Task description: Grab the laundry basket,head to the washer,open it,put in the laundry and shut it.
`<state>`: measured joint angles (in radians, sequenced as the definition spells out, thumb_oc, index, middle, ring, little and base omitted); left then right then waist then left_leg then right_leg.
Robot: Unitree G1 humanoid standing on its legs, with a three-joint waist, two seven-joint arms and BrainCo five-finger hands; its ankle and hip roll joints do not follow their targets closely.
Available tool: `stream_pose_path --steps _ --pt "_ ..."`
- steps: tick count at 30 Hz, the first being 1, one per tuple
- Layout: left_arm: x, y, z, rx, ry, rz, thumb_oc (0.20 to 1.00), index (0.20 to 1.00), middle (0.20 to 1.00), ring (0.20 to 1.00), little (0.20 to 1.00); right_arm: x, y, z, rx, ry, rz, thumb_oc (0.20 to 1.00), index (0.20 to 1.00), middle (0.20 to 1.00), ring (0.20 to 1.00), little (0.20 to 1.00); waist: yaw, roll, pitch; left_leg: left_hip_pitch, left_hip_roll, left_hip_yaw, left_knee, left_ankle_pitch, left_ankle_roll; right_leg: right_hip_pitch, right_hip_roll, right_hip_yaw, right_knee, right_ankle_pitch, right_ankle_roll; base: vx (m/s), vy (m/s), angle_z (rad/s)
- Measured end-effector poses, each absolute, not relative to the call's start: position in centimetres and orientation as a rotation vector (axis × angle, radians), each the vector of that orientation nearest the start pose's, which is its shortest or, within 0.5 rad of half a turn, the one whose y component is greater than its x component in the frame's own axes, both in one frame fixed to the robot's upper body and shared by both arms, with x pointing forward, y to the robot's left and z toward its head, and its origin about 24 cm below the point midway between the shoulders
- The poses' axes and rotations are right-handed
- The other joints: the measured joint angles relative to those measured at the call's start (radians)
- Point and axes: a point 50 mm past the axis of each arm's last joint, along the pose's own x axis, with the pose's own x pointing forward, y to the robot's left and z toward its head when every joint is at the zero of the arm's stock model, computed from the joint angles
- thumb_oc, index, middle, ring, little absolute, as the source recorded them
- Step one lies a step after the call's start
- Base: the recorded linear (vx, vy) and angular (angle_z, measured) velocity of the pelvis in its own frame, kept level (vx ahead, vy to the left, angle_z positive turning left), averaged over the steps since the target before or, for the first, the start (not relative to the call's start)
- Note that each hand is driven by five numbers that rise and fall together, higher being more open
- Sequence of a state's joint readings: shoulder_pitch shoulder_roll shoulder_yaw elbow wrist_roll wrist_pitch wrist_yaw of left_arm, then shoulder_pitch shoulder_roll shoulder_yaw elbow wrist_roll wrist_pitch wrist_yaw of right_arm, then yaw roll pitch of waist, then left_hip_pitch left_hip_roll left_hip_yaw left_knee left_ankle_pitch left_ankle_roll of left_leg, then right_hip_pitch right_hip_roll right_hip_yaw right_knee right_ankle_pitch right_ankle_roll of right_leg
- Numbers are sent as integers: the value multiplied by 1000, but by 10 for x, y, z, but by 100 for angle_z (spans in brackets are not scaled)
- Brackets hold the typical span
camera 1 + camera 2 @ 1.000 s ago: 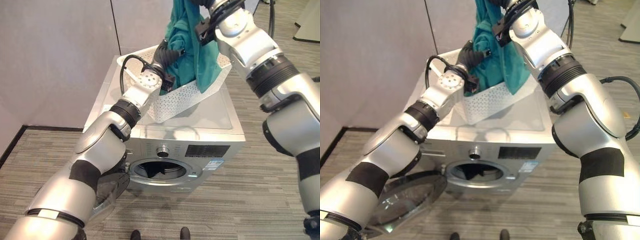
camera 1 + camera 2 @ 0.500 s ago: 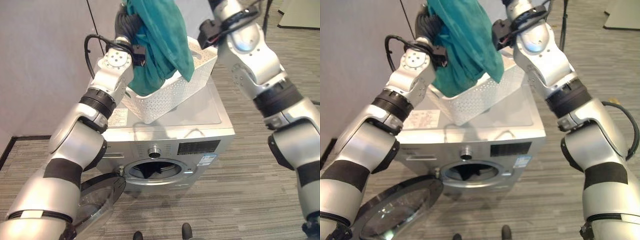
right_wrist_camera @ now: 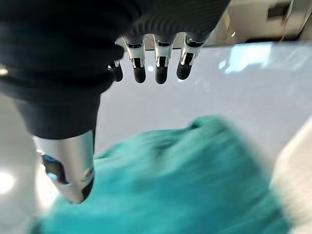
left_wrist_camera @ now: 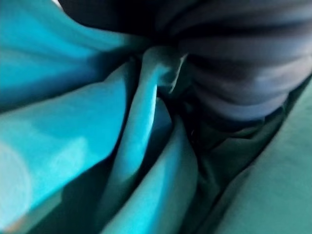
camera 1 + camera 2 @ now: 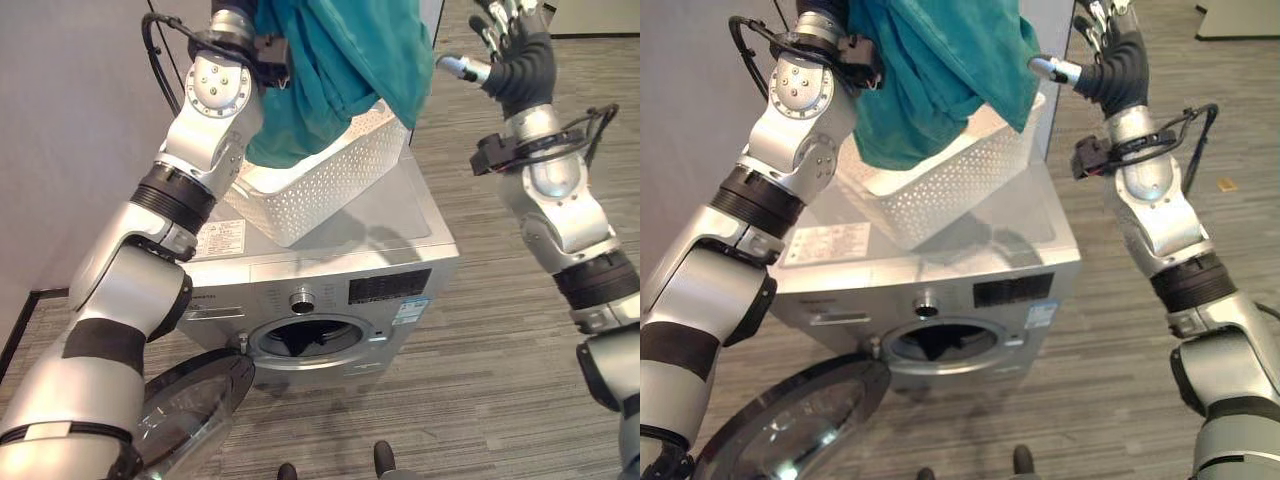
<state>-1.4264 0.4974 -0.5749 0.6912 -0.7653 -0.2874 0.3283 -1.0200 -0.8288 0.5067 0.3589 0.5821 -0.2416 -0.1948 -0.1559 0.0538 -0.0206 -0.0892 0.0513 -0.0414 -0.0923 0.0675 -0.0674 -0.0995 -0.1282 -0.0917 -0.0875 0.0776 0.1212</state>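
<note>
Right hand (image 5: 1118, 62) fingers (image 3: 161, 61) spread, empty; left-hand fingers indiscernible among teal cloth (image 5: 350, 60).

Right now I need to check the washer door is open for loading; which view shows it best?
The right eye view: the round glass door swung open below the drum opening. The left eye view shows the door partly behind the left arm. The wrist views show teal cloth instead.

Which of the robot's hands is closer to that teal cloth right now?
Left. The left hand is buried in the teal cloth, lifting it above the white basket. The right hand is apart from it, off to the cloth's right, fingers straight.
</note>
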Motion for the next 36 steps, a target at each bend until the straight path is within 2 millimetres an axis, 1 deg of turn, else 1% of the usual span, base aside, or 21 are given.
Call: stream_pose_path --steps 1,2,5,9,12,14,17,19,21,25,26,27,29,31,36 --pt "377 105 368 -40 -786 -117 200 200 200 200 200 360 -187 296 -380 -673 105 1000 1000 1000 1000 1000 1 0 0 0 1 0 0 0 0 0 1 0 0 1 0 0 0 0" --pt "378 103 367 -25 -783 -128 200 200 200 200 200 368 -189 291 -449 -611 100 1000 1000 1000 1000 1000 2 0 0 0 2 0 0 0 0 0 3 0 0 1 -1 0 0 0" --pt "383 95 359 -3 -750 -151 200 200 200 200 200 380 -192 285 -534 -520 92 1000 1000 1000 1000 1000 19 1 0 -2 6 -4 0 0 0 -1 6 -3 0 2 -2 0 0 0" --pt "387 95 354 -3 -726 -145 200 200 200 200 200 384 -187 286 -564 -495 115 1000 1000 1000 1000 1000 29 1 0 -3 7 -5 0 0 0 -1 8 -4 0 2 -3 0 0 0" --pt "385 93 360 2 -738 -152 200 200 200 200 200 389 -182 284 -617 -459 140 1000 1000 1000 1000 1000 34 2 0 -5 7 -11 0 0 0 0 8 -7 0 3 -3 -15 -2 5" --pt "386 87 366 -1 -742 -160 200 200 200 200 200 391 -175 282 -653 -439 176 1000 1000 1000 1000 1000 34 2 0 -7 7 -25 0 0 0 6 8 -24 0 4 -3 -10 3 18" --pt "384 83 370 -3 -750 -177 200 200 200 200 200 392 -163 279 -636 -439 209 1000 1000 1000 1000 1000 41 2 0 -5 7 -30 0 0 0 12 8 -30 0 2 -2 -5 -1 7" --pt "384 83 370 -8 -748 -181 200 200 200 200 200 394 -153 278 -631 -435 241 1000 1000 1000 1000 1000 46 2 0 -5 7 -29 0 0 0 12 8 -30 0 2 -2 0 0 0" --pt "385 83 370 -6 -744 -183 200 200 200 200 200 396 -139 275 -642 -424 278 1000 1000 1000 1000 1000 56 2 0 -3 7 -28 0 0 0 12 8 -28 0 2 -2 0 0 0" --pt "385 84 369 -6 -740 -181 200 200 200 200 200 398 -126 274 -636 -421 315 1000 1000 1000 1000 1000 69 1 -1 -4 7 -28 0 0 0 12 8 -29 0 2 -2 0 0 0" --pt "386 84 368 -5 -736 -179 200 200 200 200 200 400 -115 273 -641 -417 335 1000 1000 1000 1000 1000 74 1 -1 -3 8 -28 0 0 0 12 8 -29 0 2 -2 0 0 0" --pt "386 82 368 -6 -734 -183 200 200 200 200 200 400 -111 274 -638 -419 342 1000 1000 1000 1000 1000 73 1 -1 -3 8 -28 0 0 0 12 8 -28 0 2 -3 0 0 0" --pt "386 79 367 -10 -731 -191 200 200 200 200 200 400 -103 275 -630 -429 358 1000 1000 1000 1000 1000 87 1 -1 -3 8 -28 0 0 0 12 8 -29 0 2 -3 0 0 0" --pt "386 77 366 -18 -727 -194 200 200 200 200 200 403 -95 274 -585 -420 352 1000 1000 1000 1000 1000 90 -1 -2 -3 8 -29 0 0 0 13 9 -30 0 3 -3 0 0 0" --pt "385 65 362 -34 -716 -219 200 200 200 200 200 404 -76 268 -484 -403 373 1000 1000 1000 1000 1000 97 -4 -3 -4 8 -30 0 0 0 13 8 -32 0 2 -3 0 0 0"
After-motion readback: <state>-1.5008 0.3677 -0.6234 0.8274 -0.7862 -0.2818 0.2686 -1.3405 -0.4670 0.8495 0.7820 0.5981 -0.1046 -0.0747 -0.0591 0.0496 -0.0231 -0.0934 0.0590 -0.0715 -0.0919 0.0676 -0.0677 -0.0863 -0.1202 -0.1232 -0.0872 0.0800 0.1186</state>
